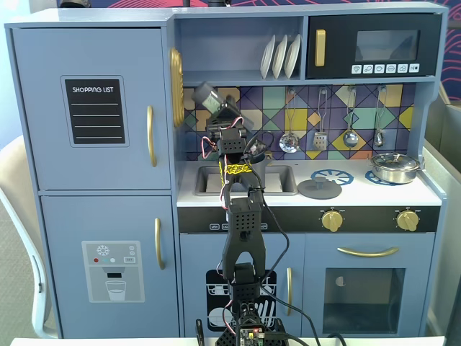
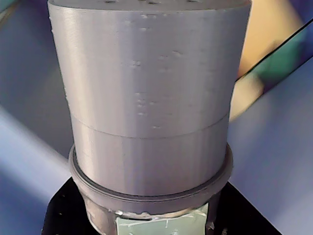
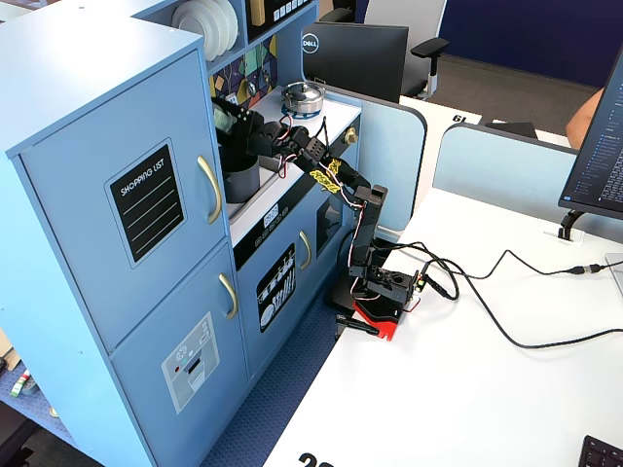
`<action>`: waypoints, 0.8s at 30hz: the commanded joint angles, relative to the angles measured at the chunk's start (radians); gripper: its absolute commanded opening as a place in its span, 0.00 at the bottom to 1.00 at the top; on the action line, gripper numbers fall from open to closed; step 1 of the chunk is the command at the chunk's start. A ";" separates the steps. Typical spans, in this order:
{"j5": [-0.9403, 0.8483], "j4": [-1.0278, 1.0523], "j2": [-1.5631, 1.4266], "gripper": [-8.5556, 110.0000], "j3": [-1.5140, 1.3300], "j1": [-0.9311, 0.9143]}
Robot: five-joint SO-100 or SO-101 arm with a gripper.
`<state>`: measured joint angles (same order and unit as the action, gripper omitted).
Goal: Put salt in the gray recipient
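A gray cylindrical salt shaker [image 2: 146, 98] fills the wrist view, with small holes at its far end. My gripper [image 1: 215, 109] is shut on it and holds it tilted, high in front of the tiled back wall above the sink [image 1: 210, 180]. In the fixed view from the side, the gripper [image 3: 230, 119] reaches into the kitchen above a dark gray cup [image 3: 240, 181]. A shiny gray pot [image 1: 394, 167] stands on the right burner, far to the right of the gripper; it also shows from the side [image 3: 302, 97]. My fingertips are hidden behind the shaker.
A gray lid [image 1: 319, 189] lies on the left burner. Utensils [image 1: 289, 140] hang on the back wall. White plates [image 1: 281, 56] stand on the shelf above, next to the microwave [image 1: 374, 45]. The fridge doors [image 1: 94, 108] are on the left.
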<state>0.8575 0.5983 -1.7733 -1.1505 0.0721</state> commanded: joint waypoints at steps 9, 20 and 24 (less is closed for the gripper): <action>-0.005 -0.035 -0.101 0.07 -0.084 -0.008; -0.221 -0.017 -0.086 0.07 0.043 -0.043; -0.357 0.021 -0.115 0.07 0.032 -0.098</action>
<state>0.6197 0.6090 -1.7994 -1.1888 0.0261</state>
